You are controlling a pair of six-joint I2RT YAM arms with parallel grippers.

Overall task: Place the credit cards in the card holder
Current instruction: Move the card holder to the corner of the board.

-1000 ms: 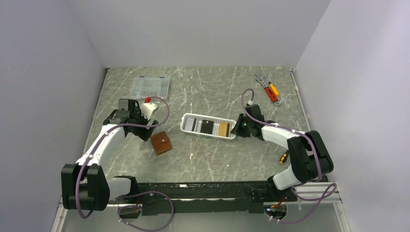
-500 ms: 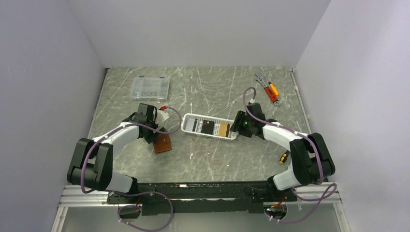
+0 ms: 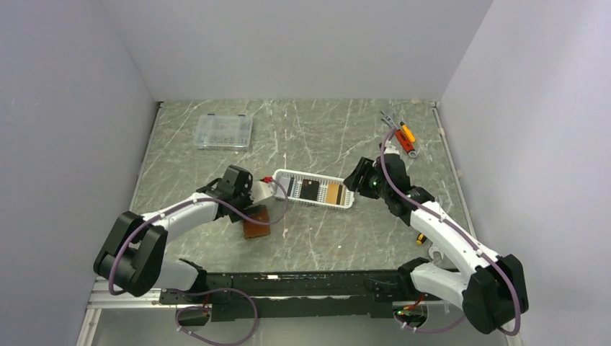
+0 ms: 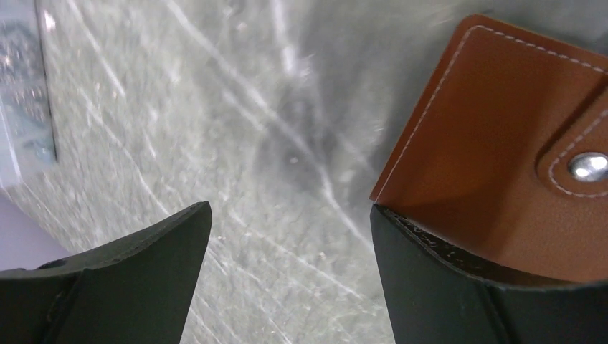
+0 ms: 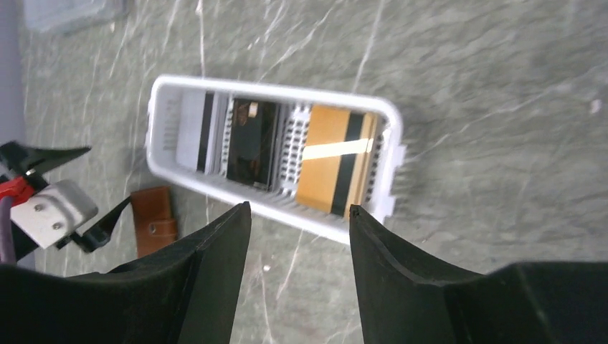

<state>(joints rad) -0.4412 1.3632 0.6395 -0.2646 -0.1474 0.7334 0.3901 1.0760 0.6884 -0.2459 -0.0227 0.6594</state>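
Left hand (image 3: 252, 204), spread wide, is seen from above just beside the card holder (image 3: 256, 220); at its wrist, one finger (image 4: 459, 287) seems laid against the leather edge. Right hand (image 5: 297, 211), parted and empty, is aimed at the credit cards (image 5: 333, 161) lying in the basket (image 5: 272, 89).

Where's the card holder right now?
Top view: the card holder lies closed, left of centre, just near-left of the white basket, its edge beside one finger of the open left gripper.

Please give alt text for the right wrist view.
The open right gripper frames a white slotted basket holding credit cards: striped grey-white, black and orange-gold. The closed brown card holder lies on the grey table at lower left.
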